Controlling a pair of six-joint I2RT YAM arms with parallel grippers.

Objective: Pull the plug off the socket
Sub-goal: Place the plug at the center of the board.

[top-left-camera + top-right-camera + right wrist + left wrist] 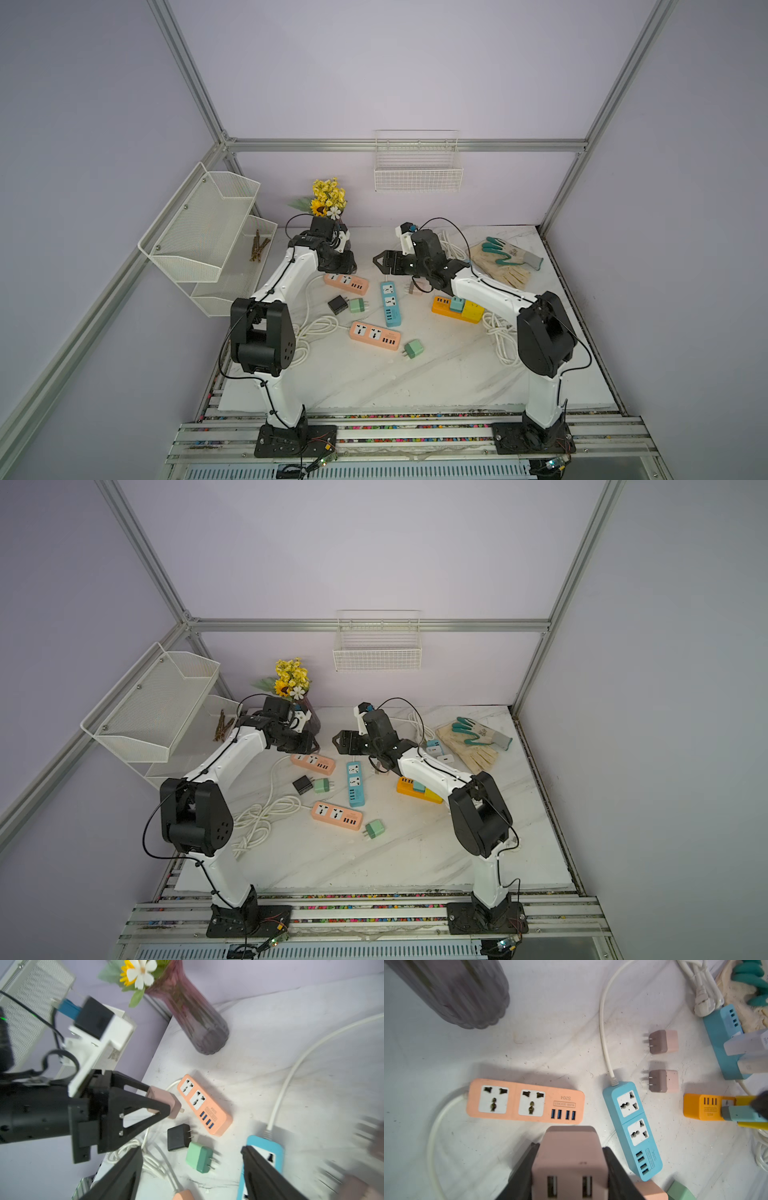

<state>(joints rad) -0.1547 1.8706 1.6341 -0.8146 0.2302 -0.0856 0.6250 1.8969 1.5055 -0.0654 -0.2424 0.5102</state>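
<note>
Now the pink plug (566,1159) sits clamped inside the left pincer (571,1147).

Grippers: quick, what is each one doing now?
Left gripper: closed on a pink plug.
Right gripper: open, holding nothing.

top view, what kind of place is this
Probably a robot lab test cell: an aluminium frame, two robot arms bolted to a rail, and staged power strips on the tabletop.

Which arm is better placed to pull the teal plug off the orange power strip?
Right, probably: the right gripper is open and empty, nearer the orange power strip; the left gripper is holding a pink plug.
</note>
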